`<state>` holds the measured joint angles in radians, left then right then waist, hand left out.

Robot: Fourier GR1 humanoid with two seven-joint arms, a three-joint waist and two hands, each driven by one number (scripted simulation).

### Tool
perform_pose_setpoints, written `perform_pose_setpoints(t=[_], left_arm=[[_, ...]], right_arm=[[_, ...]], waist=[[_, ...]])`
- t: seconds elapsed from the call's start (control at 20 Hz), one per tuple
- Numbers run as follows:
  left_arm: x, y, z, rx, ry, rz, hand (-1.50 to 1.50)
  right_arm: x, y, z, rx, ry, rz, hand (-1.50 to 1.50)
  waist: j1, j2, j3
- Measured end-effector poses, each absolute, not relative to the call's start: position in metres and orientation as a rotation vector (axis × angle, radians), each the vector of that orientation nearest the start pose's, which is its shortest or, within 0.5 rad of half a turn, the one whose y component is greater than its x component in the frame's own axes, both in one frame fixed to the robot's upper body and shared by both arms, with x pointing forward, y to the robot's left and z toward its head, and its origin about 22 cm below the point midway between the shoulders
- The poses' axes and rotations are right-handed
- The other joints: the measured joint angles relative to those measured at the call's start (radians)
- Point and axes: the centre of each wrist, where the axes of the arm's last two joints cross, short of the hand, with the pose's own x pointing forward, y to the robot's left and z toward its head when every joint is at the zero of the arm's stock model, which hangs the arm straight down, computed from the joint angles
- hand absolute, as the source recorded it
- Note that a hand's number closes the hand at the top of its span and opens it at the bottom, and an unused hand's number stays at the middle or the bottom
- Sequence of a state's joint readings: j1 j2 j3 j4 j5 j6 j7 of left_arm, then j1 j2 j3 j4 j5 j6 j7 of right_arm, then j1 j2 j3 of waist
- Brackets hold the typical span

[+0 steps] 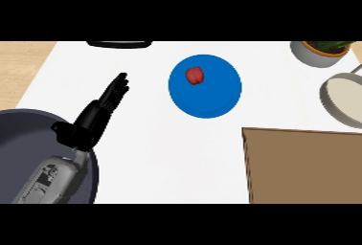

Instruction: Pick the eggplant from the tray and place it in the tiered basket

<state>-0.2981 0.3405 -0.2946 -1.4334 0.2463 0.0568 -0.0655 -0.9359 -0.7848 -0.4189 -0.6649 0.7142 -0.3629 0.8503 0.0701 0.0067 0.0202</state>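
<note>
The left hand (106,103) is held flat w/ fingers straight, nothing in it. 1 small red thing (195,75) is seen on the blue plate (212,103), well apart.

My left hand (106,103) is black, on a grey forearm (53,179) with black and white markings. The counter (141,143) under it is white, edged at the left by pale wood grain (21,67). A bright blue plate (212,95) carries a small dark red thing (194,75). Beneath my arm lies a dark slate-grey bowl (21,129). At the right I see a plain brown board (304,165), a grey pan with a cream inside (346,98), and a grey pot holding green leaves (314,53).
</note>
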Motion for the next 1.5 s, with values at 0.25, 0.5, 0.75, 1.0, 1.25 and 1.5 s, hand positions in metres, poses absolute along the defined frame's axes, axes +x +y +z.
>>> perform_pose_setpoints(t=[0.25,0.5,0.75,1.0,1.25,1.5], left_arm=[[0.300,0.219,0.043,-0.110,-1.673,-0.354,0.00],[0.300,0.221,0.041,-0.098,-1.675,-0.344,0.00],[0.299,0.226,0.040,-0.099,-1.671,-0.340,0.00],[0.297,0.233,0.040,-0.086,-1.659,-0.322,0.00],[0.292,0.241,0.037,-0.065,-1.645,-0.298,0.00],[0.285,0.251,0.032,-0.033,-1.626,-0.274,0.00]], right_arm=[[0.393,-0.454,0.244,-1.104,-0.823,-0.657,-1.50],[0.398,-0.453,0.243,-0.972,-0.858,-0.787,-1.50],[0.395,-0.461,0.245,-1.032,-0.912,-0.895,-1.50],[0.380,-0.482,0.249,-1.273,-0.885,-0.983,-1.50],[0.356,-0.507,0.259,-1.485,-0.886,-1.083,-1.50],[0.341,-0.512,0.268,-1.563,-0.963,-1.163,-1.50]], waist=[[-0.004,-0.002,0.000],[-0.012,-0.002,0.004],[-0.019,-0.005,0.004],[-0.034,-0.011,0.000],[-0.062,-0.021,-0.003],[-0.100,-0.037,-0.004]])
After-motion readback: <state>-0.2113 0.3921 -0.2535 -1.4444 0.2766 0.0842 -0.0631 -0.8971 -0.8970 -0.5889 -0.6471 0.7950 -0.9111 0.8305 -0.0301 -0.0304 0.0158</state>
